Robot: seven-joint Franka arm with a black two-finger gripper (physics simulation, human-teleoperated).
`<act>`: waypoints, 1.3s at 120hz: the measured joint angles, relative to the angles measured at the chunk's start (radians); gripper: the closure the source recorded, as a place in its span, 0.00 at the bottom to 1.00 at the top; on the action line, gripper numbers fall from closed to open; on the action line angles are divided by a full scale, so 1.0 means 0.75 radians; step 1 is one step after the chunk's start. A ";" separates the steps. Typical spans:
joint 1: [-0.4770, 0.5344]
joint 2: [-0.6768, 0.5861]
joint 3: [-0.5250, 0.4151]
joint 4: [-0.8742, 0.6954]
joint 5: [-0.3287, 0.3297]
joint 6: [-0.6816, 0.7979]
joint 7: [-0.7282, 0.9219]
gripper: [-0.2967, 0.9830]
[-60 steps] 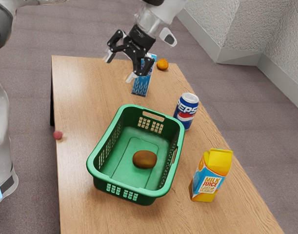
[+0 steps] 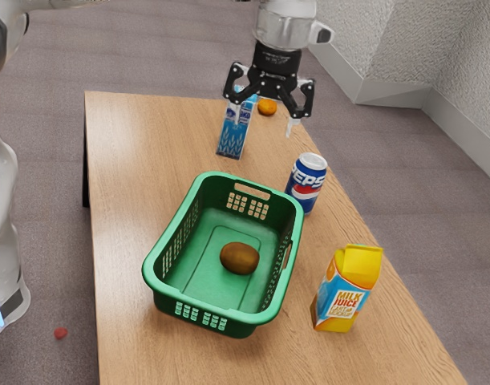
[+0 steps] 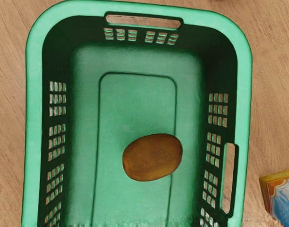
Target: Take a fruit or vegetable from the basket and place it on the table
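Basket (image 2: 204, 306) upright on table (image 2: 132, 160); brown fruit (image 2: 240, 258) on basket's floor, apart from walls; gripper (image 2: 263, 126) above, spread and empty; best centred over fruit, lowered straight, closed across narrower width, raised clear of rim.
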 joint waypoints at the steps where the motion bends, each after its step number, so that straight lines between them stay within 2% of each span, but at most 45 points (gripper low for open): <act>1: -0.015 -0.001 0.003 -0.009 0.001 0.003 0.009 0.23; 5: -0.074 -0.023 0.023 -0.067 0.002 0.023 0.046 0.23; 17: -0.173 -0.234 0.039 -0.448 0.000 0.172 0.145 0.23; 29: -0.241 -0.303 0.040 -0.621 0.003 0.311 0.238 0.23; 67: -0.262 -0.285 0.044 -0.798 0.011 0.519 0.580 0.23; 114: -0.290 -0.276 0.036 -0.947 0.009 0.652 0.813 0.24; 156: -0.110 -0.204 0.041 -0.939 0.013 0.688 0.935 0.24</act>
